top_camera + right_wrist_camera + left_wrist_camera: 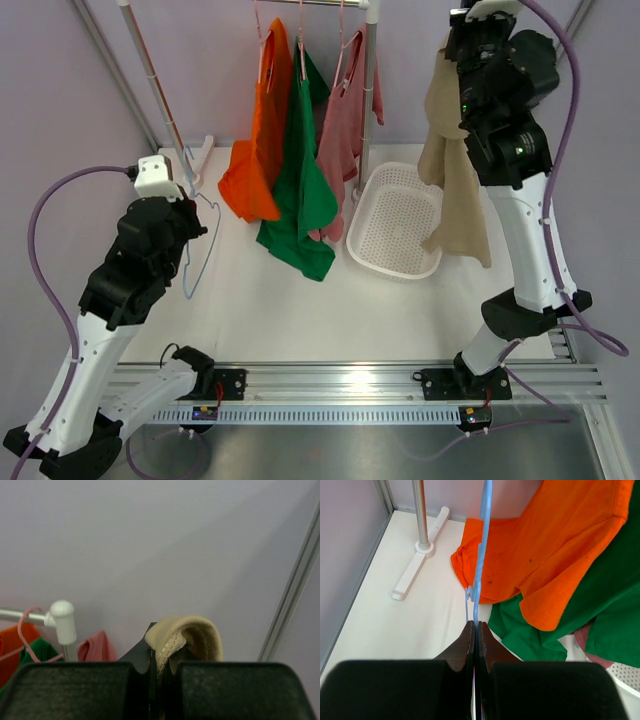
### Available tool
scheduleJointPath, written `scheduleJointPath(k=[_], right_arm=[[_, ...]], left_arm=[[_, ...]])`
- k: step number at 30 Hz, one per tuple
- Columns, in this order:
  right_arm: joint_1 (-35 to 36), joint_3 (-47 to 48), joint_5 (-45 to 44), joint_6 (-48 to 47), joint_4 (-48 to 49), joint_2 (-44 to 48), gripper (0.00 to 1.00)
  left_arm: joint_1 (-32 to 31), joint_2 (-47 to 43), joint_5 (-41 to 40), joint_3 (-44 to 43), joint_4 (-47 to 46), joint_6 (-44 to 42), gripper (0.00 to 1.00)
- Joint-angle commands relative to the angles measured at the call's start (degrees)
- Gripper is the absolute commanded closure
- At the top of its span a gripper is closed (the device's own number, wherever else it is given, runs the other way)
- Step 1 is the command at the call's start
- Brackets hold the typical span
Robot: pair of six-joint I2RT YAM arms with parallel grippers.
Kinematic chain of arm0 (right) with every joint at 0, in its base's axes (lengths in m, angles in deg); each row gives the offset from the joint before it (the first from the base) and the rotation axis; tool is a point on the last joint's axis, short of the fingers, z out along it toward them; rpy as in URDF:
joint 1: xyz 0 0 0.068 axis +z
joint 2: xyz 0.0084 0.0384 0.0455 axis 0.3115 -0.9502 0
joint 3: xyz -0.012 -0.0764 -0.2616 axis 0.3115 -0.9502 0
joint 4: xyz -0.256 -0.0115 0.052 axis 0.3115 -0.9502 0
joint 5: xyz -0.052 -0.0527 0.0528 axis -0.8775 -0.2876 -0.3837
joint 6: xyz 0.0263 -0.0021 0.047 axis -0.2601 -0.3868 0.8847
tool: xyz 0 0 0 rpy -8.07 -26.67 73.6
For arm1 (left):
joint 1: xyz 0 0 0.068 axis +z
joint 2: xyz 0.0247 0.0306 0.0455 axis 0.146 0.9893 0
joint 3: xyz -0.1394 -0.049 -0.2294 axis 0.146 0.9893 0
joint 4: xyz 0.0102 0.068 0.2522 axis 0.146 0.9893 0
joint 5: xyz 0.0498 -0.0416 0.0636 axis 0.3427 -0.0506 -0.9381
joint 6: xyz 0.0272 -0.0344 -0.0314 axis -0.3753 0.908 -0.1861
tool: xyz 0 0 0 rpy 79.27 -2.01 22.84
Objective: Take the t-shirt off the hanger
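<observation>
The shirt is off the hanger now, as far as I can see. The right gripper is up high with its jaws pinched on a fold of the beige cloth, and the rest hangs down over the far right side of the basket. The left gripper is pressed together on the thin blue wire, which is bare and sits well apart from the shirt, near the rack's foot. The orange, green and pink tops hang on the rail, untouched.

So I'd say the pulling-off is done and what's left is putting things down. The right arm would need to come lower over the basket before opening, or the cloth may drape over the rim
</observation>
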Motion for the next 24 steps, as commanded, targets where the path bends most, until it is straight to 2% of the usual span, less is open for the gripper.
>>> scheduleJointPath(k=[1, 7, 16, 18, 19, 22, 23, 24], right_arm=[[-1.08, -6.91, 2.73, 3.93, 5.06, 2.53, 1.0], [-2.66, -8.78, 4.23, 7.27, 3.49, 1.83, 1.0], [-3.71, -2.54, 5.72, 7.71, -0.81, 0.16, 1.0], [-3.8, -3.49, 6.07, 8.41, -1.7, 1.2, 1.0], [-3.8, -5.15, 6.34, 9.63, -1.61, 2.0, 1.0], [-3.71, -18.66, 6.95, 12.19, 2.24, 8.67, 1.0], [-3.71, -27.58, 7.3, 14.2, 5.56, 10.69, 1.0], [-3.71, -31.59, 7.48, 15.17, 6.99, 14.27, 1.0]], left_arm=[[0.18, -0.05, -1.0, 1.09, -4.75, -1.37, 1.0], [0.18, -0.13, -1.79, 1.54, -5.63, -1.9, 1.0], [0.18, -0.4, -2.14, 1.1, -6.34, -2.52, 1.0], [0.09, -0.4, -1.79, 1.1, -6.34, -2.34, 1.0], [0.18, -0.4, -1.79, 1.18, -6.25, -2.16, 1.0], [0.18, -0.31, -2.05, 1.27, -6.34, -2.16, 1.0], [0.18, -0.22, -2.23, 1.27, -6.68, -2.25, 1.0], [0.18, -0.13, -2.49, 1.36, -6.86, -2.51, 1.0]])
